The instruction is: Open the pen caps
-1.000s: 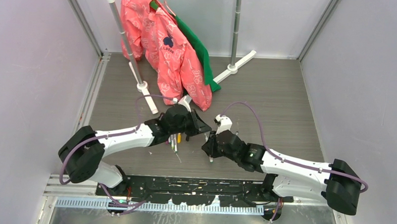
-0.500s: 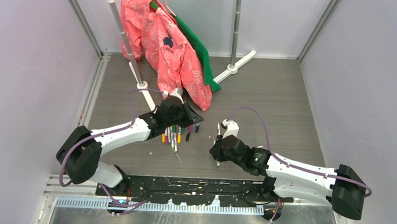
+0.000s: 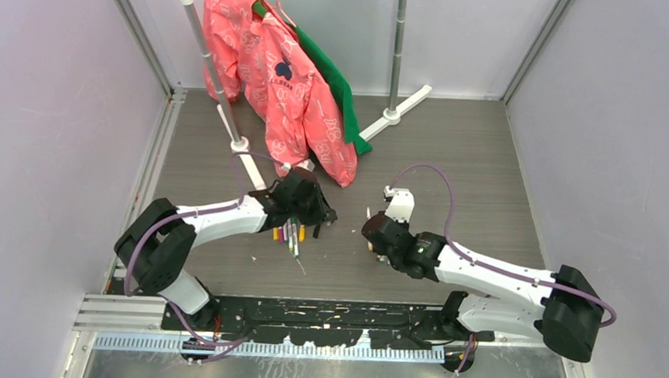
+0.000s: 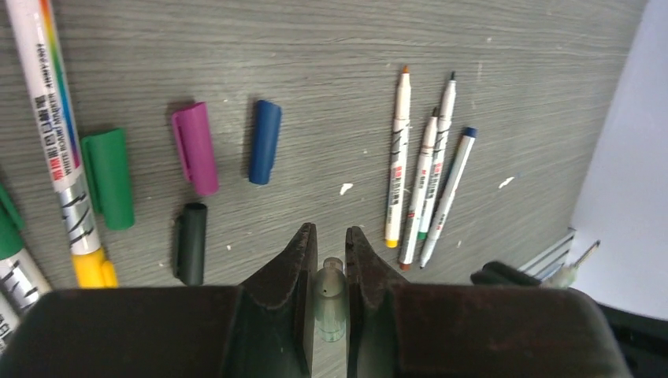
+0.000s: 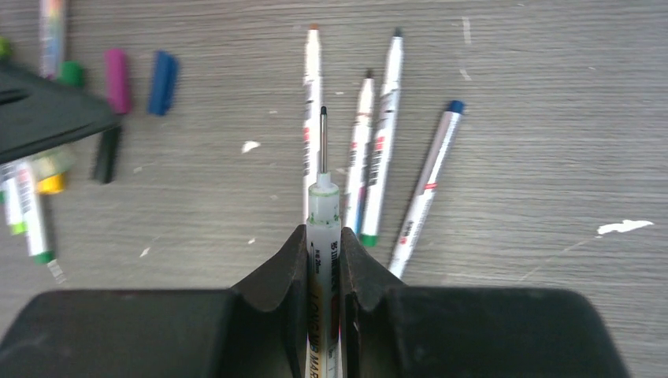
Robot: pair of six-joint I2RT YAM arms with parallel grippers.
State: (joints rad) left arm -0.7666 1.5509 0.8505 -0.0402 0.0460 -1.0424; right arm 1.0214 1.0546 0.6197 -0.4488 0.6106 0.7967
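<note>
Left gripper [image 4: 329, 236], clenching the freed pale cap [image 4: 331, 299], is pulling away from the right gripper's [image 5: 323, 236] clamped, bared pen [image 5: 324, 209].

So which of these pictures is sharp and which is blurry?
Left wrist: purple cap crisp, the clear cap between the fingers soft. Right wrist: the held pen is sharp, the caps at the left blurred. Top external: even light, faint shadows, pens tiny.
</note>
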